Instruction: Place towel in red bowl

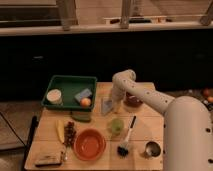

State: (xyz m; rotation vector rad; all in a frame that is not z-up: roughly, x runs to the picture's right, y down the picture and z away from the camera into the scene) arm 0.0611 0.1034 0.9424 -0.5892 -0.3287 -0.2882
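Observation:
The towel [106, 106], a small pale grey-blue cloth, is at the middle of the wooden table [145, 127], just right of the green tray. My gripper [112, 102] is right at the towel's right edge, with the arm reaching in from the right. I cannot tell whether the towel is lifted or lying on the table. The red bowl [89, 144] sits empty near the front of the table, below and left of the towel.
A green tray [70, 82] at back left holds a light-blue sponge block [83, 94], a white round item [53, 95] and an orange [86, 101]. A small green cup [116, 126], a brush [126, 140], a metal cup [152, 149], a banana [60, 131], grapes [70, 133] and a dark bowl [134, 99] stand around.

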